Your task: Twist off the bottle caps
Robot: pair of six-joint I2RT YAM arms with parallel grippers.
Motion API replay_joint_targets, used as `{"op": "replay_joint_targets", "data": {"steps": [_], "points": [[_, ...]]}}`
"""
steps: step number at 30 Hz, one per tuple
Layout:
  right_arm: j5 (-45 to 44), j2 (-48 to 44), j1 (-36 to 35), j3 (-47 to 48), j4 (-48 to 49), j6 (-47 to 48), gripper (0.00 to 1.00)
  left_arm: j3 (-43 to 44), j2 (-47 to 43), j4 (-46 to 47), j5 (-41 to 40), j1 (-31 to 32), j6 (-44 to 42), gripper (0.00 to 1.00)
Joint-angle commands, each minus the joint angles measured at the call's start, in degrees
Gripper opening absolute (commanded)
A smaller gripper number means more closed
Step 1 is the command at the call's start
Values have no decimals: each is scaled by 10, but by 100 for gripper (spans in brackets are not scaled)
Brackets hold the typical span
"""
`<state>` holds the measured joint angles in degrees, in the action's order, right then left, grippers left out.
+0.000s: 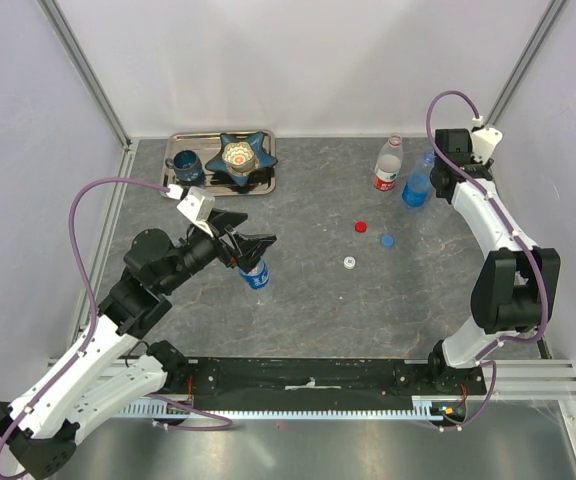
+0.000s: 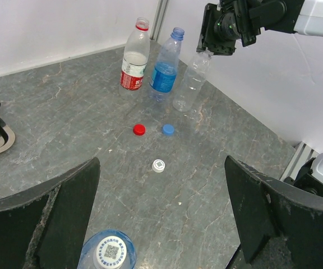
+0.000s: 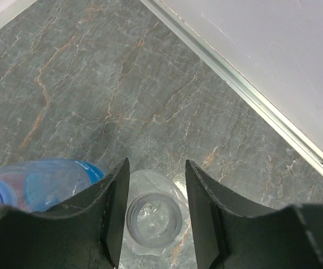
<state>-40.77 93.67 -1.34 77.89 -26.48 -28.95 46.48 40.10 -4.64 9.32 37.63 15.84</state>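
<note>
The left hand (image 2: 161,161) hangs with its fingers spread wide over a small blue-labelled bottle (image 1: 254,273). This bottle stands alone left of the surface's middle, toward the near edge. Its white cap (image 2: 110,253) is on, and the fingers sit above it on either side, not touching.

Over by the far right corner, the right hand (image 3: 157,168) is poised over a plain clear bottle (image 2: 190,84). One finger is on each side of the open neck, only a narrow gap apart. They don't pinch the neck, they just flank it.

Just beside that bottle stand a blue bottle (image 1: 417,184) and a red-labelled bottle (image 1: 388,166), both upright with bare necks.

Three loose caps lie on the open surface between the two arms: the red cap (image 1: 361,226), the blue cap (image 1: 387,240) and another white cap (image 1: 349,263).

At the far left corner a metal tray (image 1: 264,188) holds a dark blue mug (image 1: 186,166) and a blue star-shaped dish (image 1: 244,156).
</note>
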Motion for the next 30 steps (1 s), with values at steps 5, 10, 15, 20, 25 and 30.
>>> {"op": "replay_joint_targets", "data": {"steps": [5,10,15,20,25,30], "points": [[16,-9,-5,32,-17,-7,57,-3,-4,14,10,-1,19,98],[18,-11,-9,34,-18,-7,59,-5,-1,14,10,-1,19,98],[18,-13,-9,41,-18,-5,60,-5,2,16,11,-1,21,98],[18,-12,-9,46,-20,-5,61,-6,3,16,12,-1,22,98],[19,-16,-9,41,-19,-5,56,-7,5,17,14,-1,23,98],[21,-17,-9,35,-17,-6,49,-10,6,19,17,-1,25,98]]}}
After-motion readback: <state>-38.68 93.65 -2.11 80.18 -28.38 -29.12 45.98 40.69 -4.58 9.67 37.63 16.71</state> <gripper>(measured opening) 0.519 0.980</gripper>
